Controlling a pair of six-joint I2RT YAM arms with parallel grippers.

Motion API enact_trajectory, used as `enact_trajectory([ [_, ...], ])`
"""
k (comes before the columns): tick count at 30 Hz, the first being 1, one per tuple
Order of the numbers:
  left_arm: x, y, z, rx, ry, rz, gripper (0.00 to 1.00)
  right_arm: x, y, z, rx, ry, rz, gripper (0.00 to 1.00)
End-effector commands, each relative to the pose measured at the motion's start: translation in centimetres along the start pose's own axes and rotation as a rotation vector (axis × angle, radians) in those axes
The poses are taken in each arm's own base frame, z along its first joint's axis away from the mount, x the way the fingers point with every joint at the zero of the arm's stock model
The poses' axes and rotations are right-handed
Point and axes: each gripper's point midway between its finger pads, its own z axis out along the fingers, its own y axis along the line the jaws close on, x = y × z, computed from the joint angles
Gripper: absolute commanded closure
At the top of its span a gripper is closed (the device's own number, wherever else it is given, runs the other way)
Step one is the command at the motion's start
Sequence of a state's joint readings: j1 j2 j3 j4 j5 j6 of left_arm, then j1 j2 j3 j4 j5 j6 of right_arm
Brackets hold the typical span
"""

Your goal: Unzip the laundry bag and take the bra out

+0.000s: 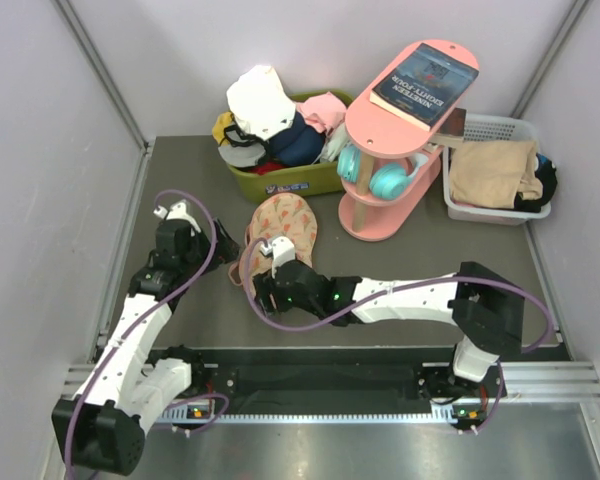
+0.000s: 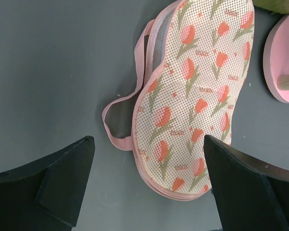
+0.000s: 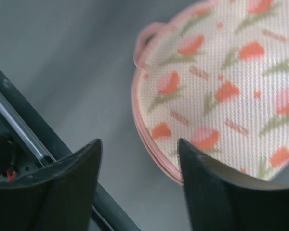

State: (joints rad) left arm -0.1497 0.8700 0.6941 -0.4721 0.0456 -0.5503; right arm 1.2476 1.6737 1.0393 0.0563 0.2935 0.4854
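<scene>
Hovering over tulip-print laundry bag [image 2: 197,96] with left jaws and right jaws both gaping, empty.
Seeing whole pink loop [image 2: 116,126] from left wrist; book [image 1: 425,84] only from overhead.

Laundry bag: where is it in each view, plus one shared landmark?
Top external: laundry bag at centre, before the green bin.
Left wrist: upper right down to bottom centre.
Right wrist: upper right.
Shared landmark: pink loop on its edge, clearest in both wrist views.
</scene>
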Motion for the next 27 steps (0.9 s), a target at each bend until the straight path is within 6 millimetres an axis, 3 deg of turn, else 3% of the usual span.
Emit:
enact_trajectory([
  [1,-1.9,-0.7,-0.2,0.025,-0.063,-0.004,0.01,-3.1,3.0,1.0,-0.096,-0.102,-0.075,0.42],
  [9,-1.2,0.3,-0.1,0.008,-0.049,-0.009,0.01,-1.9,4.1,3.9,-0.134,-0.078,-0.127,0.46],
  [16,-1.0,0.5,0.2,0.015,-0.040,-0.027,0.01,-0.8,3.1,5.4,-0.081,-0.061,-0.151,0.49],
  [22,-0.8,0.8,-0.1,0.013,-0.039,-0.032,0.01,-0.3,2.7,6.1,-0.058,-0.049,-0.153,0.67],
  [27,-0.4,0.9,-0.3,0.016,-0.032,-0.029,0.01,-0.8,2.7,5.8,-0.053,-0.061,-0.142,0.92],
])
